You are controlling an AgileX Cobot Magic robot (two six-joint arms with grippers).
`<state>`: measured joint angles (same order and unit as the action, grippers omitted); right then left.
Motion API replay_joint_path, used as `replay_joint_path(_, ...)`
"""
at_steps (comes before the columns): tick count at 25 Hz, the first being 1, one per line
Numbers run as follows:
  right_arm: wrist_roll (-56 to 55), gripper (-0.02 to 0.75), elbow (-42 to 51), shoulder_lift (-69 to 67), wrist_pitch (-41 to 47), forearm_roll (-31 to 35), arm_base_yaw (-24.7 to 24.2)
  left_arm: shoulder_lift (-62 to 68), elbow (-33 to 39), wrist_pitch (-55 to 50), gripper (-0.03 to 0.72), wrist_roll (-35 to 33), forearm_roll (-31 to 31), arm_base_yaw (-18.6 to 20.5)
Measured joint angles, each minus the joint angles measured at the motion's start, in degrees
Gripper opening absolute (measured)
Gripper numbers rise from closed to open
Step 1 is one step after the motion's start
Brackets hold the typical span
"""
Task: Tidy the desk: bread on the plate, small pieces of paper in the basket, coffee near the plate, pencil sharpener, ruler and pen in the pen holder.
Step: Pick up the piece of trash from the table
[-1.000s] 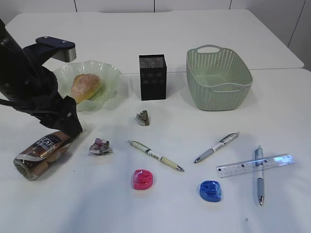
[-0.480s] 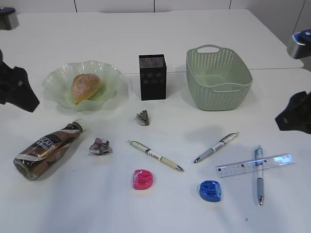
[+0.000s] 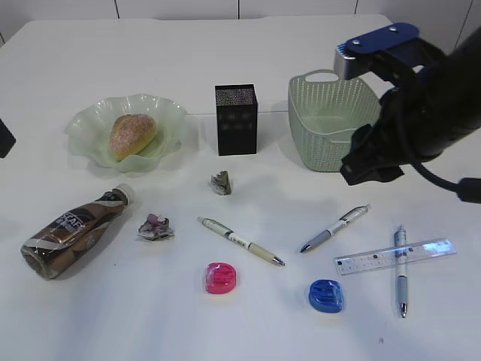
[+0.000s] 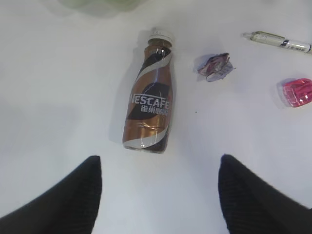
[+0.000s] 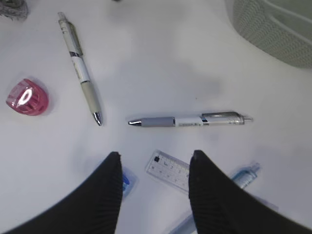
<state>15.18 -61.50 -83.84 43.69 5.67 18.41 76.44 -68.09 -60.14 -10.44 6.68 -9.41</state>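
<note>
The right gripper [image 5: 153,187] hangs above the right half of the desk [image 3: 225,53] with its jaws spread and nothing between them. In the right wrist view the grey-barrelled pen [image 5: 190,120] lies on the desk just beyond the fingertips. Its long axis runs left to right across that view, square to the direction the jaws point, so the fingers do not straddle its width. In the exterior view this pen [image 3: 335,228] lies slanted, tip toward the near left. It sits near the right arm, below its dark wrist, and well apart from the left arm. The ruler [image 3: 394,256] lies nearer the camera, with a blue pen [image 3: 400,271] crossed over it, so it looks the more awkward pick. The pen holder [image 3: 236,119] stands far and left of the pen, between the plate [image 3: 90,120] and the basket [image 3: 338,150]. The left gripper [image 4: 158,190], also spread and empty, hovers over the coffee [image 4: 150,109], which lies on its side, cap pointing away toward the plate. The likely next move is a move further left by the right arm.
</note>
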Motion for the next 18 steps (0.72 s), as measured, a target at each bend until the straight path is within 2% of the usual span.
replay_joint_path(9, 1.2, 0.365, -13.5, -11.4, 6.0, 2.4, 4.9, -3.2, 0.0, -2.8, 0.526, 1.8, -1.3, 2.0)
replay_joint_path(18, 3.5, 0.366, -24.9, -20.7, 12.1, 4.3, 9.6, -6.0, 0.0, -3.7, 0.526, 3.2, -1.3, 2.0)
